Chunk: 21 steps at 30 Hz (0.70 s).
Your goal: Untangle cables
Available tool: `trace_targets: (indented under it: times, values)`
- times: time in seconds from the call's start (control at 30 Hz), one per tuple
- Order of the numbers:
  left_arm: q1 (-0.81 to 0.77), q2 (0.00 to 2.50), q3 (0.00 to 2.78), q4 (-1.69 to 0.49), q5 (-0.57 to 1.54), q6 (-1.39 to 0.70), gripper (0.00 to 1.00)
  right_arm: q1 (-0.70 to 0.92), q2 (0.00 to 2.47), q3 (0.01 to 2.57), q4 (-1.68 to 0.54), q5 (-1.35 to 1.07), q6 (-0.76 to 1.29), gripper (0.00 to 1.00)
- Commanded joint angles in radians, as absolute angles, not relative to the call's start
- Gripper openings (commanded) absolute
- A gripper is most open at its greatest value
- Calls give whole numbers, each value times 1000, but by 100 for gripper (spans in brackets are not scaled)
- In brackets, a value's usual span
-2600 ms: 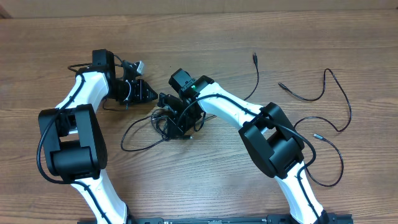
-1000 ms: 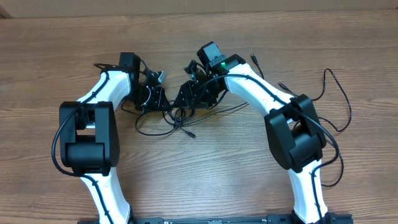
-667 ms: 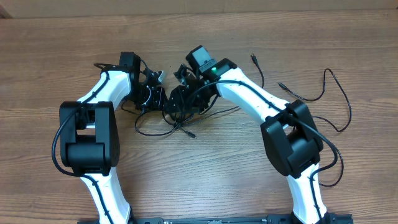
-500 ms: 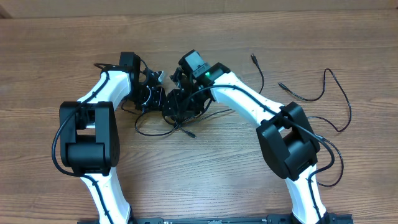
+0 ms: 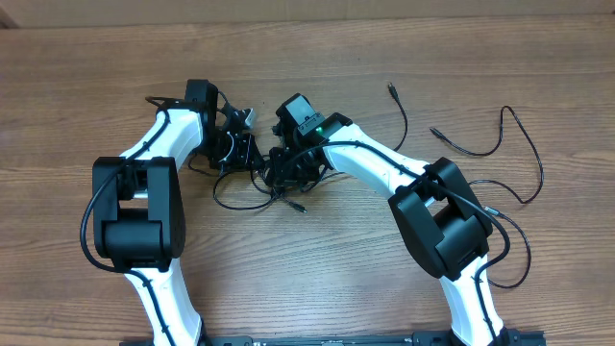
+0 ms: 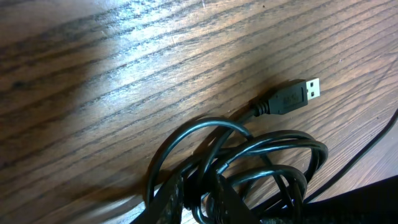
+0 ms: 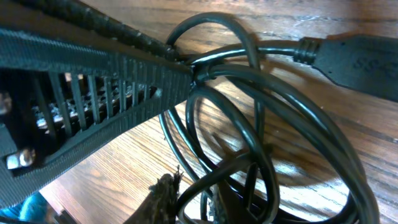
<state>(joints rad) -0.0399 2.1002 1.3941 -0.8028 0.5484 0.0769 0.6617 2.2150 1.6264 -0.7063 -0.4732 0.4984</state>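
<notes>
One wood table (image 5: 77,67) bears the cables (image 5: 274,187), knotted at its middle, with loose cords (image 5: 519,144) well to the right. Left gripper (image 6: 196,200) is closing on knot strands; right gripper (image 7: 198,204) is closing on a loop just beside. Neither grip is set yet. The next move calls for a gentle pull apart, letting the plug (image 6: 291,98) slip free.

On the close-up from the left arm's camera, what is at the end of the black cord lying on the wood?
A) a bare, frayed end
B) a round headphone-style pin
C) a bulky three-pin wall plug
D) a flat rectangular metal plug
D: the left wrist view shows a flat rectangular metal plug ending a black cord that loops into the tangle on the wooden table.
</notes>
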Motion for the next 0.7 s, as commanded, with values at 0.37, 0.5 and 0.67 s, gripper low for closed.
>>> trace_targets:
  times: [0.37,0.5,0.67]
  values:
    - [-46,2123,1408,-784,496,70,6,614,2187,1641,-621,-843,486,4]
    - [-46,2123,1408,-784,455,70,4,540,2186,1644,-517,-1131,507,4]
    - [-46,2123,1408,-784,439,70,4,479,2186,1644,-506,-1174,532,4]
